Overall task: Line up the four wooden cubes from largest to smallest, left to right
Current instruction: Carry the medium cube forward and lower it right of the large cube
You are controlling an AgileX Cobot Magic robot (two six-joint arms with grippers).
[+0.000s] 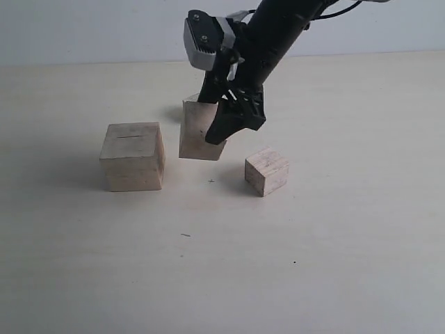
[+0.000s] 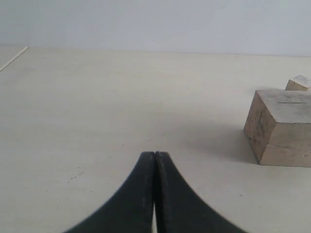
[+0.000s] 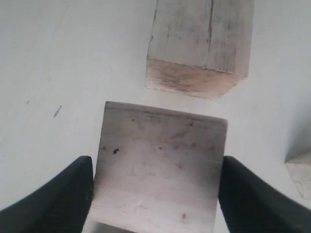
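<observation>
The largest cube [image 1: 132,156], with a slit mark on top, rests on the table at the left; it also shows in the wrist views [image 2: 281,128] [image 3: 200,46]. My right gripper [image 1: 208,120] [image 3: 156,171] is shut on the second-largest cube [image 1: 195,138] [image 3: 163,145], which hangs tilted just right of the largest. A small cube [image 1: 266,171] sits further right. Corners of another cube [image 2: 298,83] [image 3: 302,178] show in the wrist views. This fourth cube peeks out behind the held cube in the exterior view. My left gripper [image 2: 155,154] is shut on nothing, high over bare table to the left of the largest cube.
The pale table [image 1: 327,264] stretches wide in front of and to the right of the cubes. The right arm [image 1: 278,35] reaches down from the back over the middle. A thin pale strip [image 2: 13,58] lies at the table's far edge in the left wrist view.
</observation>
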